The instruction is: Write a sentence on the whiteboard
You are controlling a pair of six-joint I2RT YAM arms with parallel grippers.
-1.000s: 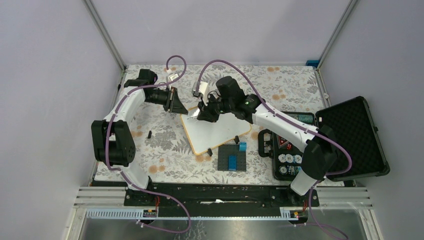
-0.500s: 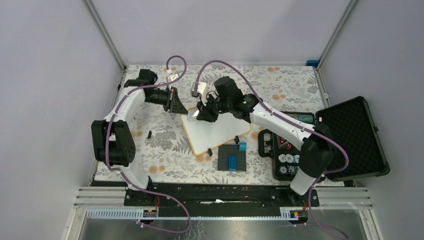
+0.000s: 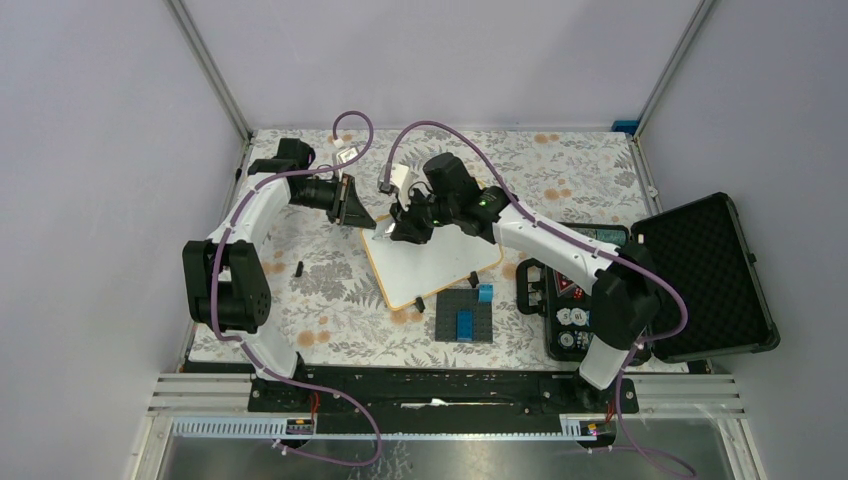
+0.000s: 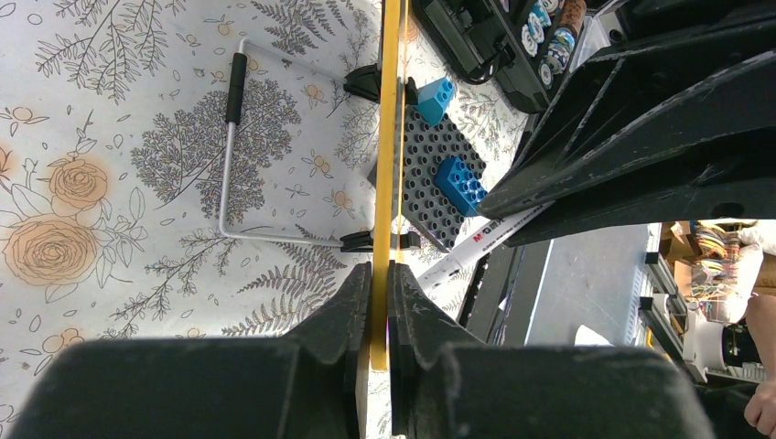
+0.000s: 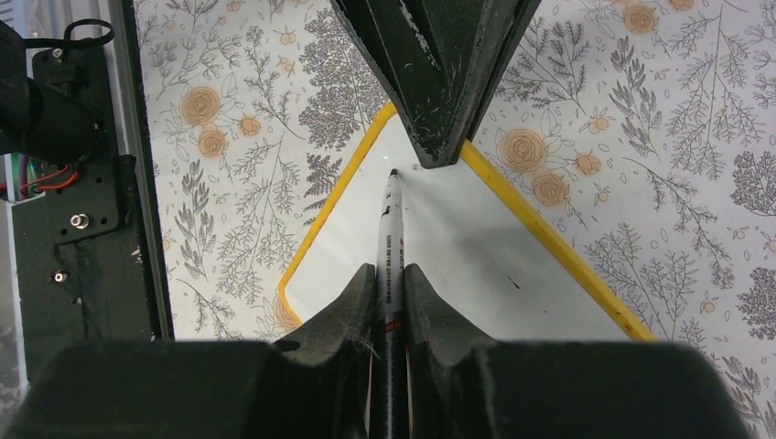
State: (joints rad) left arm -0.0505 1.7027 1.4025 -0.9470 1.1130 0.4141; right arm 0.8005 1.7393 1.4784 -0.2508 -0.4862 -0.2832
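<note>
The whiteboard [image 3: 440, 262], white with a yellow-orange frame, lies tilted at the middle of the table. My left gripper [image 3: 358, 213] is shut on its far-left corner, and the frame [image 4: 389, 137] runs edge-on between the pads [image 4: 379, 267]. My right gripper [image 3: 398, 232] is shut on a white marker [image 5: 391, 240]. The marker's dark tip [image 5: 393, 173] sits at the board's surface [image 5: 458, 247], just short of the left fingers [image 5: 439, 82]. The sentence is out of view; the white area shows only a tiny dark fleck [image 5: 514, 283].
A dark grey brick plate [image 3: 465, 318] with blue bricks [image 3: 486, 292] lies at the board's near edge. An open black case [image 3: 705, 270] of poker chips [image 3: 575, 320] stands at the right. A bent wire stand [image 4: 233, 155] shows under the board, and a small black piece [image 3: 300, 267] lies to the left.
My right gripper has slid slightly left with the marker, toward the corner held by the left gripper. The left arm and the board have not moved.
</note>
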